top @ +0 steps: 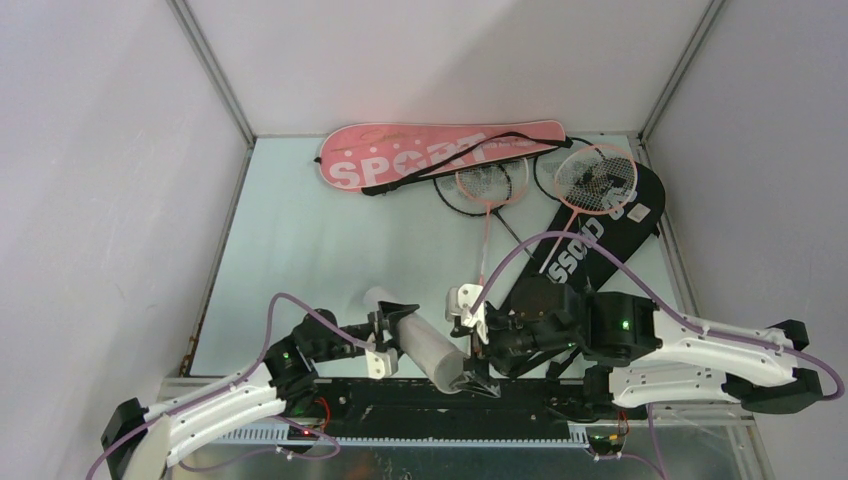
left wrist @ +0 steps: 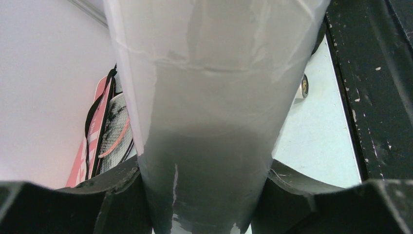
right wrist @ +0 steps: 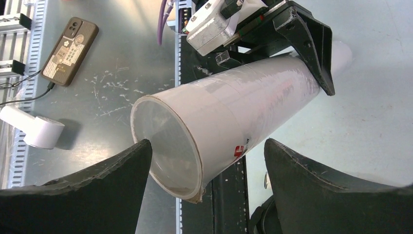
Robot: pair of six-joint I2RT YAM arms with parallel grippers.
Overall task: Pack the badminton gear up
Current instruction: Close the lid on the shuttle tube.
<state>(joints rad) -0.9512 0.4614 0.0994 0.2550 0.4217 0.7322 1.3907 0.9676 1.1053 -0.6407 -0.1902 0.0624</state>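
Left gripper (top: 390, 332) is clamped mid-body on the long translucent white plastic tube (top: 437, 353) at near-centre, its open end btwn the right gripper (right wrist: 207, 146)'s wide-spread jaws, so I'd say hold the tube dead steady & close only once centred.

Phone (right wrist: 69, 43) nr white cylinder (right wrist: 36, 130).

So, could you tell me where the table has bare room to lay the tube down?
The table's left half is bare, bordered by the left wall, the pink bag and the held tube. The far right is crowded: rackets overlap the black bag.
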